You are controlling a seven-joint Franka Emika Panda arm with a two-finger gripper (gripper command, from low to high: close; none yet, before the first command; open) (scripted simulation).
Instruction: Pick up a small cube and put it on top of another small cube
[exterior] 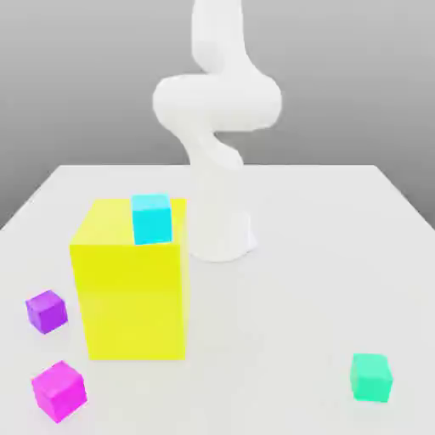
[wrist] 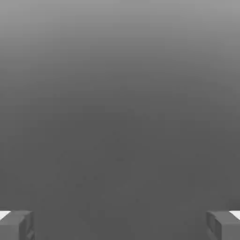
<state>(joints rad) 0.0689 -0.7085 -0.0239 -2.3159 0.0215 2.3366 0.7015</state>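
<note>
While the white arm (exterior: 217, 127) rises from its base near the middle of the white table (exterior: 289, 289), the small teal-green cube (exterior: 371, 377) sits alone near the table's front edge, toward the exterior view's right corner. A big yellow block (exterior: 132, 285) stands toward the exterior view's left, with a cyan cube (exterior: 152, 218) on its top at the front edge. A purple cube (exterior: 46, 311) lies just beside the block on the table, and a magenta cube (exterior: 59, 391) rests near the front left corner. In the hand view the gripper (wrist: 120, 225) has its fingertips (wrist: 16, 225) spread wide apart, empty, apparently facing plain grey background.
</note>
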